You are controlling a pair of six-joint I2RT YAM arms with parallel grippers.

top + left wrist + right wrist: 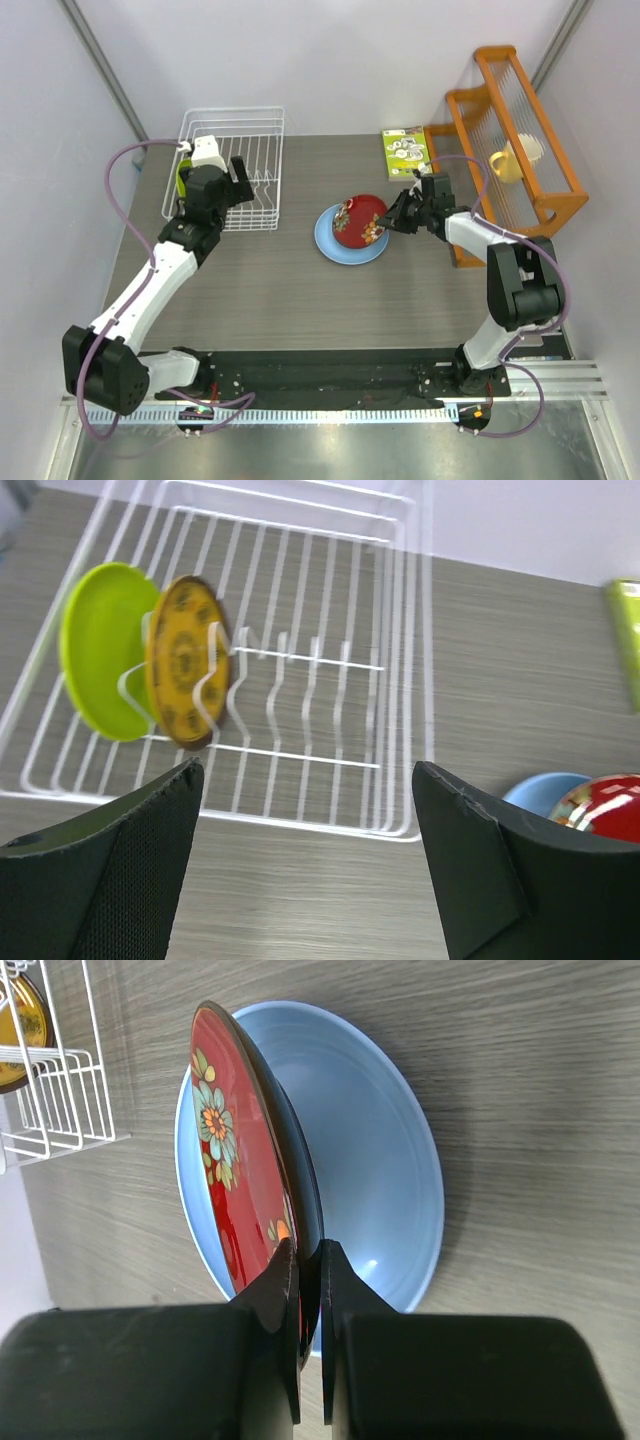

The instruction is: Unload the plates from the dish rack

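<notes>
Right jaws on red plate (235, 1160); left jaws wide over rack (405, 680)

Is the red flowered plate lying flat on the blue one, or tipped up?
Tipped up. The red plate stands on edge over the blue plate, rim pinched in the right gripper.

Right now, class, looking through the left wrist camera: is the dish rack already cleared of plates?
No, the lime green plate and the brown-rimmed yellow plate stand upright among the prongs of the dish rack.
</notes>
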